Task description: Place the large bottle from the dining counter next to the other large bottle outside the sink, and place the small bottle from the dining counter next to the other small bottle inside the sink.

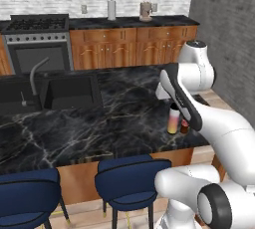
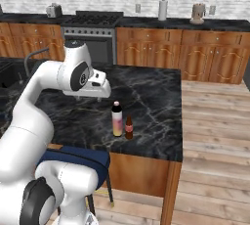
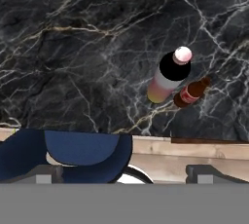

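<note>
Fingers: spread wide, empty, above counter's near edge.
Large bottle: upright near that edge.
Small bottle: upright, just beside it.
Counter: black marble.

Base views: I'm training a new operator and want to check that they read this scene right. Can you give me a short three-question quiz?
1. Where do the large bottle and the small bottle stand?
A on the stove
B on the dining counter
C on a stool
2. True or false: the jaws are closed on the small bottle.
3. Which bottle stands farther from the sink?

Key: 1 B. 2 false, the jaws stand open above the counter. 3 the small bottle.
</note>
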